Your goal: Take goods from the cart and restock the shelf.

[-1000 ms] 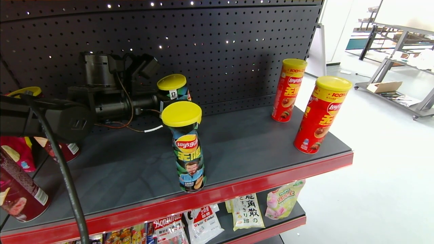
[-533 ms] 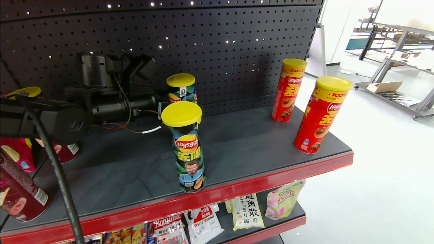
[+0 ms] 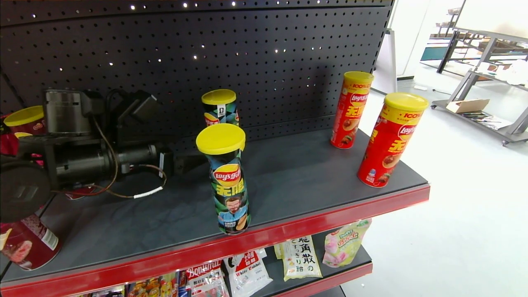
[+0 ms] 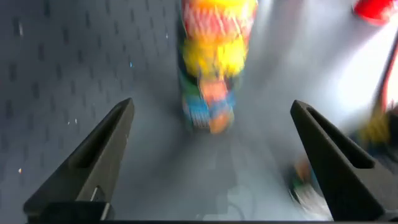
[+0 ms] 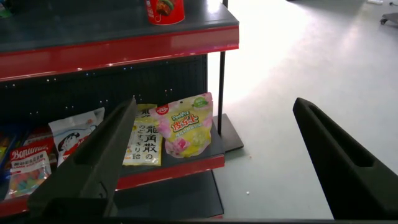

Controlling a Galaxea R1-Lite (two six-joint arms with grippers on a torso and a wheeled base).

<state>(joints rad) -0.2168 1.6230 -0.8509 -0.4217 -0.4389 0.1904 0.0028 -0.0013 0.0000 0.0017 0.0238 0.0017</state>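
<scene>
Quick heads up: your left pincer [image 3: 187, 161] sits low over the shelf [image 3: 309, 173], and the wrist view shows its fingers [image 4: 112, 143] spread wide with nothing between them. The rear can [image 3: 220, 108] stands upright at the back, close to the pegboard [image 3: 268, 49]. It's apart from the fingertips, a bit behind them and to the robot's right, with its long axis straight up, so I'd call that one stocked. What matters for backing out is the front can [image 3: 225, 177], also upright. It's by the red front lip and near the fingertips on their right side, so any swing that way would probably tip it over the edge. I'd pull the arm straight back toward the left. Go easy though, because a dark red can [image 3: 24, 243] stands at the left front corner and more cans sit behind the arm. There's plenty of bare shelf between the green cans and the two red cans [image 3: 392, 140] at the right end. Your right pincer [image 5: 214, 102] is spread open and empty too, held out in front of the shelf, well away from the snack bags [image 5: 180, 124].
</scene>
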